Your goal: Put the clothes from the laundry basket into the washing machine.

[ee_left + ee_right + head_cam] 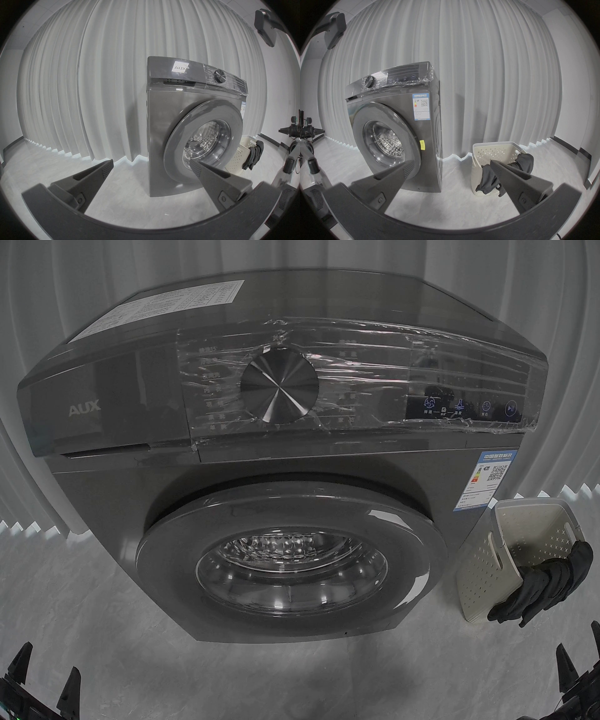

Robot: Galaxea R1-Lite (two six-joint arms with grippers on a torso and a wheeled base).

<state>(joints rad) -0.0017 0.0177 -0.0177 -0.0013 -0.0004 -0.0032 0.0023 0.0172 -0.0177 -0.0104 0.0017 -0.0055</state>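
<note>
Jaws: left gripper (151, 175) and right gripper (453, 175) are both standing apart, gripping nothing;
Clothes: dark garment (542, 585) is hanging over the rim of the laundry basket (481, 571);
Basket: is sitting on the floor (187, 665) just beside the washing machine (125, 502), at its right;
Door: round door (400, 540) is sitting shut

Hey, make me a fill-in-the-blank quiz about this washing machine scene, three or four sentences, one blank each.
1. The door of the washing machine is ____.
2. The laundry basket stands at the machine's ____ side, going by the robot's own sides.
3. Dark clothes hang over the basket's ____.
4. The left gripper and right gripper are both empty and ____.
Missing words: shut; right; rim; open.
</note>
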